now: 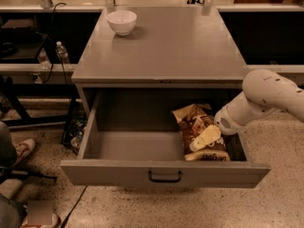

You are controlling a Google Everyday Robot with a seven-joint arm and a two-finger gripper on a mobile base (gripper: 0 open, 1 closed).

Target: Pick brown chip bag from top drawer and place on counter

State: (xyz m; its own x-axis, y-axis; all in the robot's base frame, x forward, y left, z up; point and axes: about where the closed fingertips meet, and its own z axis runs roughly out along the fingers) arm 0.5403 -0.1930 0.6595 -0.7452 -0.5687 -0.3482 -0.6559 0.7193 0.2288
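Gripper (205,137) hangs directly over brown chip bag (191,126); both inside top drawer (118,173).

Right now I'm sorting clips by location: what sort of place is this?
Likely a lab or workshop, not a home: speckled floor, a grey metal counter, dark benches and a water bottle behind. The tool hangs in the open top drawer, over the brown chip bag.
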